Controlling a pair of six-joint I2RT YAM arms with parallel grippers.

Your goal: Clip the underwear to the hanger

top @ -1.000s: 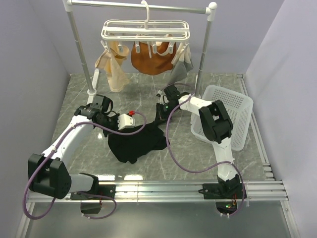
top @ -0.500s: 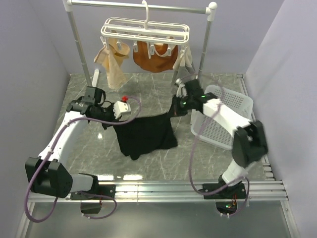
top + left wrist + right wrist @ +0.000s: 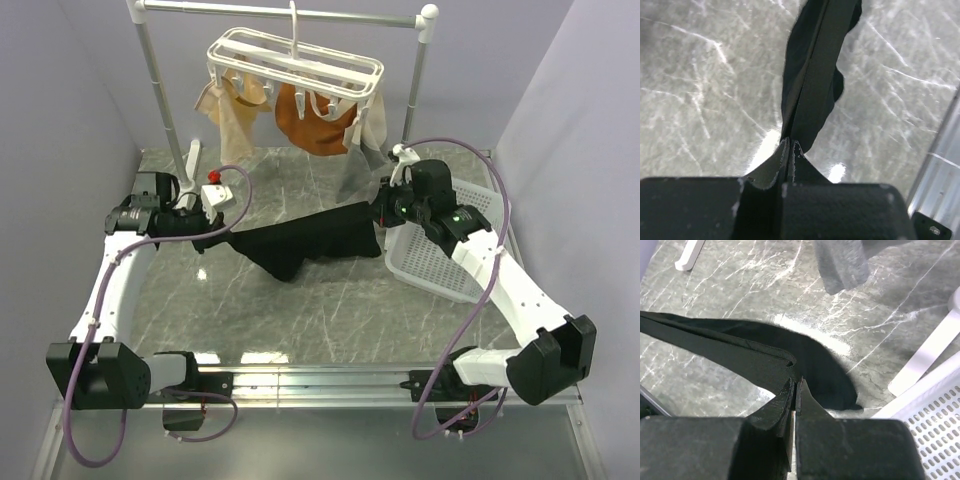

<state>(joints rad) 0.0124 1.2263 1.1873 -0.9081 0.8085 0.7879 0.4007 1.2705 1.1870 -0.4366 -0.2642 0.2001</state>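
Observation:
The black underwear (image 3: 305,242) hangs stretched between my two grippers above the marble floor, its middle sagging. My left gripper (image 3: 213,238) is shut on its left end, and the fabric (image 3: 812,75) runs away from the closed fingertips in the left wrist view. My right gripper (image 3: 376,212) is shut on the right end, where the cloth (image 3: 740,357) pinches into the closed jaws. The white hanger (image 3: 295,62) hangs from the rail at the back, above and behind the garment, with tan and orange garments clipped under it.
A white laundry basket (image 3: 455,250) lies under my right arm at the right. The metal rail stand (image 3: 160,90) has posts at back left and back right, with a white foot (image 3: 689,255) on the floor. A grey garment (image 3: 842,262) dangles near the right gripper.
Both grippers have moved apart and lifted, pulling the crumpled underwear off the floor into a taut band. The right arm swung out to the right over the basket.

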